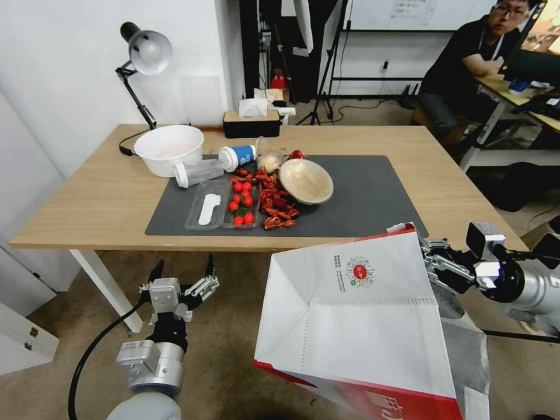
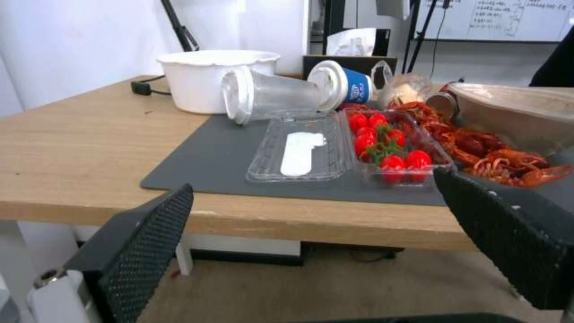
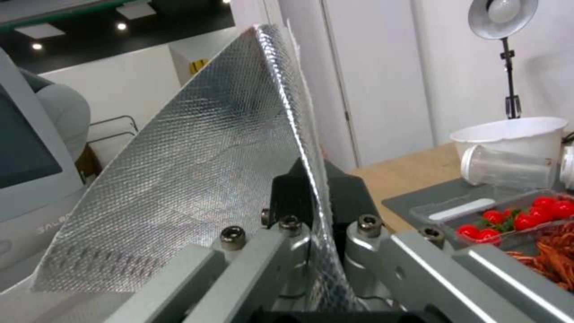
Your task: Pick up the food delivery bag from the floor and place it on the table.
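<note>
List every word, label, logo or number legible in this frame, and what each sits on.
"GALB": pale partial lettering on the grey robot body in the right wrist view.
Food delivery bag, shut in the right claw: round red logo and small print, too small to read.
Blue cup: white mark, unreadable.
Whiteboard: handwriting too blurred.

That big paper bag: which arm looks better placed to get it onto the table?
Probably the right. Its hand already pinches the food delivery bag by its wall beside the table; the left hand hangs open below the table edge.
</note>
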`<state>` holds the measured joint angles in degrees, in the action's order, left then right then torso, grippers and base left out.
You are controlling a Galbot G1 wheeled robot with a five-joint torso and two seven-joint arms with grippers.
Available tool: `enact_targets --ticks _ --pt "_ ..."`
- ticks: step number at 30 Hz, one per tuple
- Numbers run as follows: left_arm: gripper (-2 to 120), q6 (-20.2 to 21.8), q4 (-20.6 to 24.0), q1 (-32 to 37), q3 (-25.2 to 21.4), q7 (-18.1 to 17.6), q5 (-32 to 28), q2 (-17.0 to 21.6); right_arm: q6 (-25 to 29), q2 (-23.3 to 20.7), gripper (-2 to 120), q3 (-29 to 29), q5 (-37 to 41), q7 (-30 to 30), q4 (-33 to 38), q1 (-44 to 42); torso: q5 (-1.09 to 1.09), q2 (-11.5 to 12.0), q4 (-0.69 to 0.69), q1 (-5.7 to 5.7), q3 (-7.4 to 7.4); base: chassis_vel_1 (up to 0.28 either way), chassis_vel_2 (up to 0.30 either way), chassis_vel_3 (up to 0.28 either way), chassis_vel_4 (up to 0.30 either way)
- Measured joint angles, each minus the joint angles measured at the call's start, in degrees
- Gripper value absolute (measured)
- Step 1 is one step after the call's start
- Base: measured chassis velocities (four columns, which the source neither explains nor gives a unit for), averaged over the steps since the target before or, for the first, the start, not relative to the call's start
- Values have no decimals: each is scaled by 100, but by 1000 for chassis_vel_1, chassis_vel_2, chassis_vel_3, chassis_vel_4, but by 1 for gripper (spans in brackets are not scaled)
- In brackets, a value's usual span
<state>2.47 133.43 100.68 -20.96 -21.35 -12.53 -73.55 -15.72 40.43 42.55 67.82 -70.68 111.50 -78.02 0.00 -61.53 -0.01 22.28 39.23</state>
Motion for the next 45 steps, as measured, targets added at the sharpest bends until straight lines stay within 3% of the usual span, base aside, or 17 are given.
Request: enact_targets --ticks 9,13,15,19,25,26,27,29,31,36,39,45 --pt "100 -13 -21 -4 13 2 5 -30 163 -7 0 166 161 282 39 -77 0 26 0 -12 -14 0 0 0 0" --pt "100 -28 -22 -2 8 1 6 -32 251 -83 0 458 555 724 178 -164 0 33 0 -15 -18 0 0 0 0" --pt "100 -65 -22 13 0 1 9 -33 319 -190 0 697 1049 1464 387 -252 1 37 0 -17 -20 0 0 0 0" --pt "100 -84 -22 10 0 0 13 -45 327 -395 0 1063 1717 2048 644 -346 -1 40 -1 -18 -23 0 0 0 0" --pt "100 -92 0 17 4 -5 26 -69 427 -677 0 1319 2110 2878 829 -291 0 44 0 -21 -24 0 0 0 0" --pt "100 -98 11 16 6 -5 28 -69 608 -826 0 1397 2327 3803 970 -225 1 46 0 -21 -25 0 0 0 0" --pt "100 -105 15 16 7 -5 28 -63 736 -914 0 1414 2496 4317 1038 -157 0 47 0 -21 -25 0 0 0 0" --pt "100 -106 17 16 7 -5 28 -60 765 -935 0 1416 2536 4427 1047 -137 0 47 1 -21 -26 0 0 0 0" --pt "100 -117 23 15 4 -9 26 -40 981 -1119 0 1425 2847 5114 1041 36 0 50 1 -22 -27 0 0 0 0" --pt "100 -122 32 14 0 -10 10 -14 1140 -1226 0 1431 3083 5692 1022 130 0 51 1 -22 -28 0 0 0 0" --pt "100 -114 21 -27 11 -10 -18 14 1400 -1278 0 1413 3186 6633 1031 205 0 53 -1 -24 -29 0 0 0 0" --pt "100 -109 7 -24 42 -10 -6 1 1654 -1306 0 1280 3227 7198 905 295 0 55 1 -24 -29 0 0 0 0"
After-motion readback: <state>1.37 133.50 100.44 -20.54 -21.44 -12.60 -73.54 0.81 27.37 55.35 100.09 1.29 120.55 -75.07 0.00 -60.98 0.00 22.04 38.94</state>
